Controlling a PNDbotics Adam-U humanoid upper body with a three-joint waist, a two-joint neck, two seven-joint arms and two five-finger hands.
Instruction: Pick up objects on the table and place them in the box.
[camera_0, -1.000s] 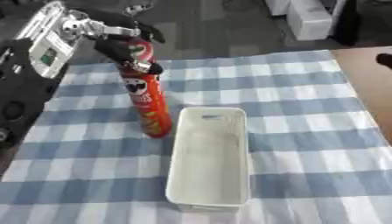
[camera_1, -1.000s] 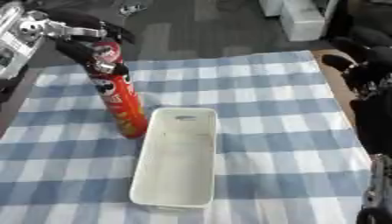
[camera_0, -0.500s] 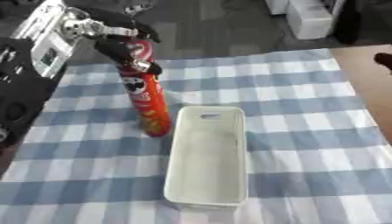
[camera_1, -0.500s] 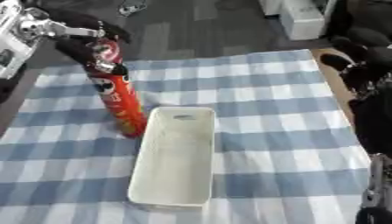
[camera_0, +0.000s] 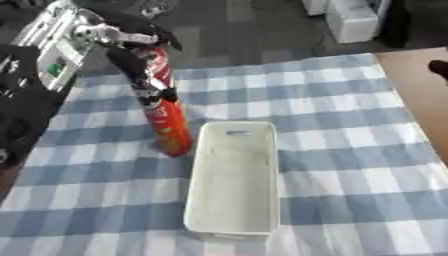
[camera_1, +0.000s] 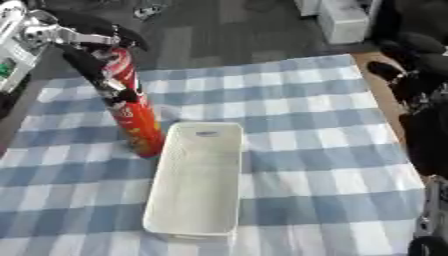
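Red can (camera_0: 166, 120) unmoved since earlier, upright, leaning far-left | left robot hand (camera_0: 140, 60) curled round its top | white box (camera_0: 233, 177) just right

Items as I see them from my station. Tablecloth (camera_0: 350, 100): blue and white check, covering most of the work surface. Box (camera_0: 233, 175): plain white, unpatterned, just right of centre. Tall can (camera_0: 168, 115): red, with yellow and dark printing I cannot make out, at nine o'clock of the box. Left hand (camera_0: 131, 47): black with silver parts, at eleven o'clock. Right arm (camera_1: 420, 100): black, at three o'clock. Floor (camera_0: 245, 30) beyond the table: dark grey.
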